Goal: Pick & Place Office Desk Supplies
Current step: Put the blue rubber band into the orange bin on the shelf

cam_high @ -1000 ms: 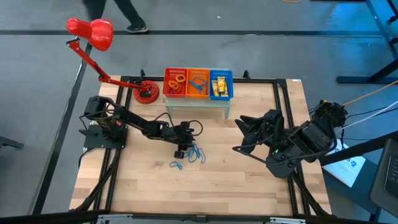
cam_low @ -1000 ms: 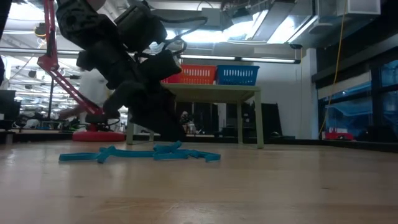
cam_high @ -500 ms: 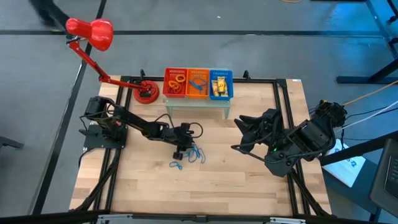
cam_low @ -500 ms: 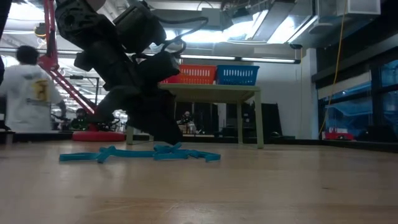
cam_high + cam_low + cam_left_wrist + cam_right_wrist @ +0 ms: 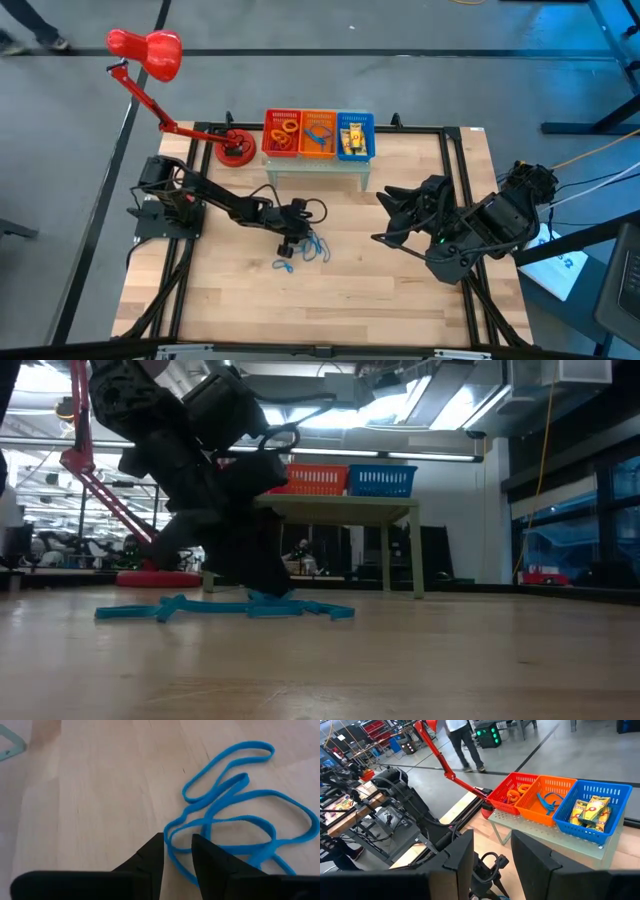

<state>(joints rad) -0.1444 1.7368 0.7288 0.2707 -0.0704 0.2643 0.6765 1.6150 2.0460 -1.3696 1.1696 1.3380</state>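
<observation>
A tangle of blue band loops point(image 5: 316, 247) lies flat on the wooden table, also seen in the low view point(image 5: 290, 607) and the left wrist view point(image 5: 235, 815). A smaller blue loop point(image 5: 283, 265) lies apart, nearer the near edge. My left gripper point(image 5: 291, 244) points down at the tangle's left side, open by a narrow gap point(image 5: 178, 854), with a bend of one strand point(image 5: 172, 832) between its fingertips. My right gripper point(image 5: 382, 217) hangs open above the table's right half, well away from the bands point(image 5: 492, 855). My left gripper comes from above, pointing down, its fingertips point(image 5: 268, 586) low at the table on either side of a bend of one blue strand point(image 5: 172, 832). The strand lies flat on the wood. Whether the fingers touch it I cannot tell.
A small pale stand point(image 5: 318, 170) at the far edge carries a red basket point(image 5: 271, 143) with orange loops, an orange basket point(image 5: 306, 151) with a blue loop, and a blue basket point(image 5: 369, 124) with yellow packets. A red desk lamp point(image 5: 145, 52) stands far left, base point(image 5: 235, 151).
My left gripper has sunk a little toward the table onto the blue bands; the bands have stayed where they lay.
</observation>
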